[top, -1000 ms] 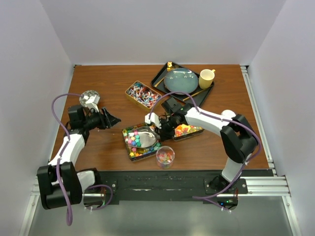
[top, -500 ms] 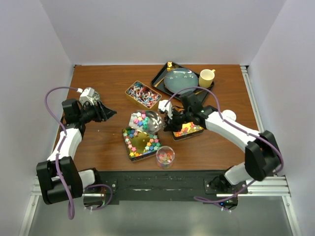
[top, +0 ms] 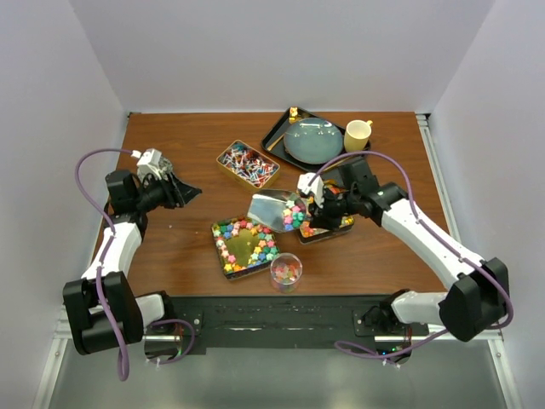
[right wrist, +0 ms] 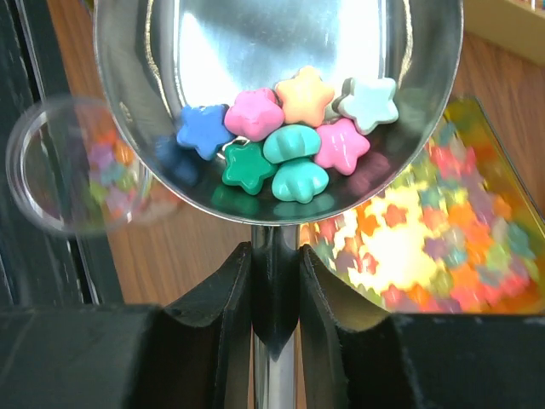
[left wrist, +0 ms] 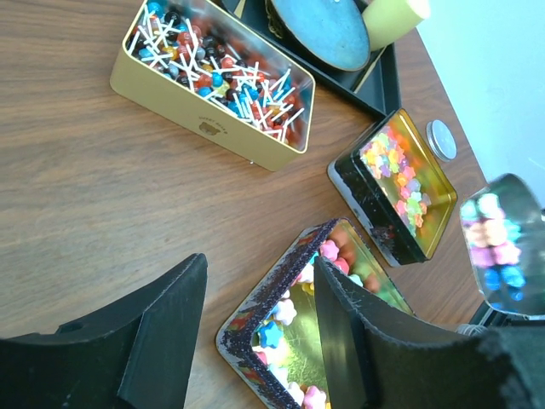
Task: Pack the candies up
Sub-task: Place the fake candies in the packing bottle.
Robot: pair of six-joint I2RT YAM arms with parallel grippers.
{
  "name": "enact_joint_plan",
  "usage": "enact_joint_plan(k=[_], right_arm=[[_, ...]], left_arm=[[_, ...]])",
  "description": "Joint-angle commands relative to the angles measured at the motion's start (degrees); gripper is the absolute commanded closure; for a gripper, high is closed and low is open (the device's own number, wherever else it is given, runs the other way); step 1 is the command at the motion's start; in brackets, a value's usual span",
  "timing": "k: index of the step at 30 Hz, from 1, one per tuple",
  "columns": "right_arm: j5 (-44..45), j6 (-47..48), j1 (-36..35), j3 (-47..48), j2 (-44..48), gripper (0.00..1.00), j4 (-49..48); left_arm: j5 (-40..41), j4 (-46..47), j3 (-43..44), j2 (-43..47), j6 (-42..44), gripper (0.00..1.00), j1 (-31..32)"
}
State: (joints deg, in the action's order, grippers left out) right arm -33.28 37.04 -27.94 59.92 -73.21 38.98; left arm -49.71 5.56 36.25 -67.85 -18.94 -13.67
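Nearest the arm bases stands the clear jar (top: 286,271), with some coloured sweets already in it. Just beyond it lies the near tin (top: 245,245), where star candies (top: 228,241) ring a bare gold middle. Above the gap between that tin and the gummy tin (top: 328,227) hangs the metal scoop (right wrist: 281,94). Its bowl carries a small heap of star pieces, and the right claw (right wrist: 274,260) is pressed tight on the handle. The orange-yellow-pink gummies (left wrist: 398,175) lie in their tin under the scoop's far side.

The step in hand looks like carrying this load to the gummy tin. To do it well, keep the bowl level while travelling. Set its lip right over the gummy tin. Then tip slowly, so that the pieces slide in and none spill onto the bench (top: 170,145).

The left claw (top: 192,193) hangs well to the left, spread and empty. Farther back sit the lollipop tin (left wrist: 213,81), full of wrapped lollipops (left wrist: 223,72), and then the black tray (top: 277,132) with a blue plate (top: 313,139) and a yellow cup (top: 358,135).

A second ago the scoop was down in the near tin. Since then it has risen loaded and swung right, while the left arm rose a little.
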Motion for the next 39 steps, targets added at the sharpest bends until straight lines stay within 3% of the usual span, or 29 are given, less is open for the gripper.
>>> enact_joint_plan(k=[1, 7, 17, 25, 39], right_arm=[[2.4, 18.4, 3.1, 6.4, 3.5, 1.0, 18.2], [6.0, 27.4, 5.0, 9.1, 5.0, 1.0, 28.0], [12.9, 36.7, 4.9, 11.1, 5.7, 1.0, 36.0], [17.9, 37.8, 3.1, 13.7, 4.6, 1.0, 36.6], [28.3, 33.4, -7.7, 14.2, 3.9, 1.0, 34.1]], left_arm=[[1.5, 2.3, -1.2, -0.2, -0.4, 0.42, 1.4], [6.0, -1.9, -3.5, 1.2, 3.3, 0.41, 5.1], [7.3, 1.5, -7.2, 3.3, 1.4, 0.41, 5.2], [8.8, 2.4, -8.8, 4.6, 1.0, 0.41, 5.2], [9.5, 3.2, -9.8, 5.9, 0.5, 0.4, 5.1]])
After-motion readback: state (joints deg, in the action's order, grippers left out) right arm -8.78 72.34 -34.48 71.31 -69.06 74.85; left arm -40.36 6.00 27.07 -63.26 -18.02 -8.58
